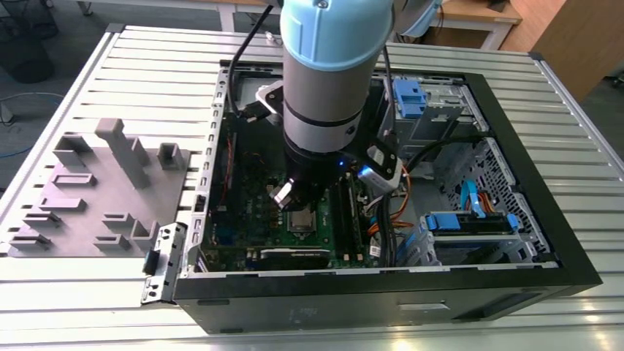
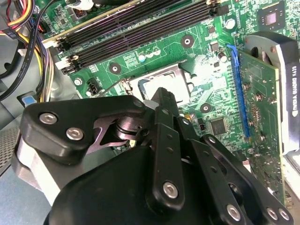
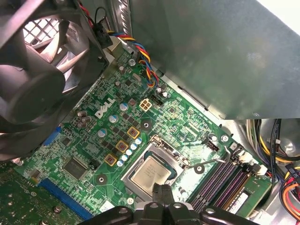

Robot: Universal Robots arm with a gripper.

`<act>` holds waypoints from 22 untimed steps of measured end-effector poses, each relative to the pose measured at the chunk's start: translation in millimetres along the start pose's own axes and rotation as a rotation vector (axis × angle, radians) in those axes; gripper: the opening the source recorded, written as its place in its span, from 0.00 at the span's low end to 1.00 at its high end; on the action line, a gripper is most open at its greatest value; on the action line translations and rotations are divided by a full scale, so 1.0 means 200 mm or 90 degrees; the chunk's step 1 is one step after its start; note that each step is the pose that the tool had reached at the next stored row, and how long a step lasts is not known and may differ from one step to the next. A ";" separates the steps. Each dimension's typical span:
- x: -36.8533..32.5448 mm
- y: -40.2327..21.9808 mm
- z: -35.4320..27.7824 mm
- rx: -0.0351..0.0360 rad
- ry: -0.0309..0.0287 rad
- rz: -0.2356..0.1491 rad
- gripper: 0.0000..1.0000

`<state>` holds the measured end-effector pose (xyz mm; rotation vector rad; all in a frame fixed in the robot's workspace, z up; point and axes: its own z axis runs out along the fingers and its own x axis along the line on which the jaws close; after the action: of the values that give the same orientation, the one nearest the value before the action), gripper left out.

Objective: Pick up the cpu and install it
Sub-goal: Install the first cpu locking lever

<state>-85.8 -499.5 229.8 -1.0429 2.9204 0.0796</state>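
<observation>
Here we see the cpu (image 3: pixel 151 172) lying flat in the green motherboard's (image 3: pixel 93 140) socket; our gripper (image 3: pixel 162 193) hovers just above its edge, clenched with fingertips together, grasping nothing.

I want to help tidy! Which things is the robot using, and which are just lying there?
Using: small silvery square cpu in the dark socket frame of the green motherboard; black pincer just above it.

Lying about: grey moulded tray; black fan; blue drive clips.

cpu (image 3: pixel 150 171): brushed metal top, dull sheen
motherboard (image 3: pixel 89 140): glossy green pcb
gripper (image 2: pixel 161 101): matt blk plastic, shiny metal screws
tray (image 1: pixel 98 190): matt grey moulded plastic
</observation>
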 end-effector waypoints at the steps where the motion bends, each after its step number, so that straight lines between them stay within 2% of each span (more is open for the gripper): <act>1: 0.000 0.000 -0.002 0.0001 0.0002 0.000 0.11; 11: -0.003 0.002 -0.049 0.0000 0.0000 0.000 0.11; 18: -0.003 0.002 -0.054 -0.0001 0.0000 0.000 0.11; 22: -0.004 0.003 -0.082 -0.0004 -0.0003 0.000 0.11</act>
<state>-85.7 -499.5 246.3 -1.0427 2.9201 0.0808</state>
